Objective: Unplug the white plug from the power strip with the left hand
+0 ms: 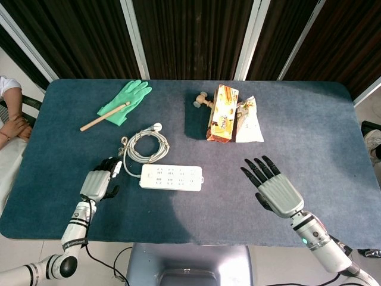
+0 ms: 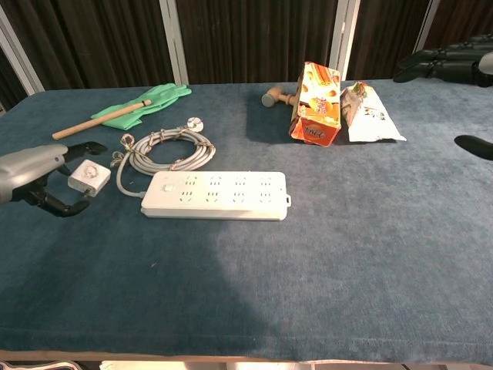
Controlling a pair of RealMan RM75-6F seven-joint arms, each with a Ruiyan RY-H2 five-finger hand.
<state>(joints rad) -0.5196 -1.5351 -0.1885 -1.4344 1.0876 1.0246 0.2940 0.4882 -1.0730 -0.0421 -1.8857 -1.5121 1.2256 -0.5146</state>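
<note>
The white power strip (image 1: pixel 171 177) (image 2: pixel 216 195) lies flat in the middle of the table with nothing plugged into it. The white plug (image 2: pixel 86 178) (image 1: pixel 117 168) lies on the cloth to the strip's left, out of the sockets. My left hand (image 1: pixel 98 182) (image 2: pixel 35 176) sits just left of the plug with its fingers spread around it, not gripping it. My right hand (image 1: pixel 274 189) (image 2: pixel 451 65) hovers open at the right, well away from the strip.
A green glove (image 1: pixel 126 100) and a wooden stick (image 1: pixel 104 117) lie at the back left. A snack box (image 1: pixel 222 113), a white packet (image 1: pixel 248 122) and a small wooden mallet (image 1: pixel 203 100) stand at the back centre. A person's arm (image 1: pixel 11 125) shows at the left edge.
</note>
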